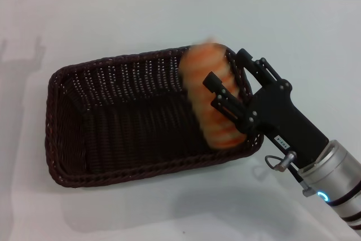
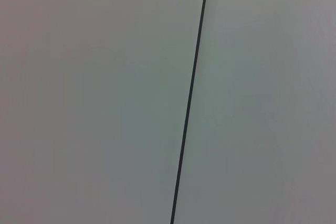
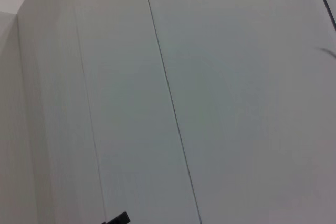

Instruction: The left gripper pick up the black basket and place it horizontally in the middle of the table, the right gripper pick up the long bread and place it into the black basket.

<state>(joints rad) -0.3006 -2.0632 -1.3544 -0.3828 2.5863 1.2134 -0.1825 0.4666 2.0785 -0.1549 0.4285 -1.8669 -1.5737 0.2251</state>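
- Bread (image 1: 210, 97): oblong roll, orange and cream stripes facing up, tilted on its long axis; its far end is blurred.
- My right gripper (image 1: 227, 86): black fingers opening, letting go of the bread over the right end of the basket (image 1: 113, 119), above the rim there.
- Basket: dark woven wicker, rectangular, rounded corners, braided rim; it lies lengthwise near the middle of the white table (image 1: 84, 26).
- Hidden: the bread covers part of the basket's right wall; whether it touches the rim, I cannot tell.
- My left gripper shows in no view; both wrist views give only pale panels with dark seams.
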